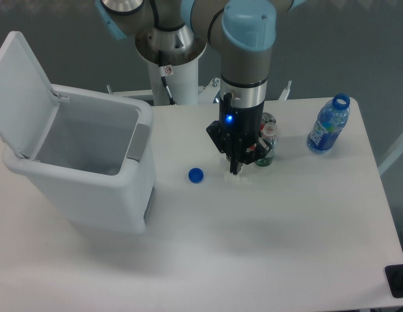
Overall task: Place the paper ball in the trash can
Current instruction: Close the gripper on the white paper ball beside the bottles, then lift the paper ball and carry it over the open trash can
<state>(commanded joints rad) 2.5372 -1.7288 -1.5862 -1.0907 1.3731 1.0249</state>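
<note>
robotics lab | pedestal-mounted arm [244,58] | bare white table [286,221]

The claw [236,170] is covering most of the paper ball [242,177], leaving only a faint white fringe showing; its finger gap is too small to judge. The arm is hiding much of a small bottle [266,147] behind it.

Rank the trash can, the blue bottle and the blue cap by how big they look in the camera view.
1. trash can
2. blue bottle
3. blue cap
The gaps are wide, so nearness doesn't change the order.
</note>
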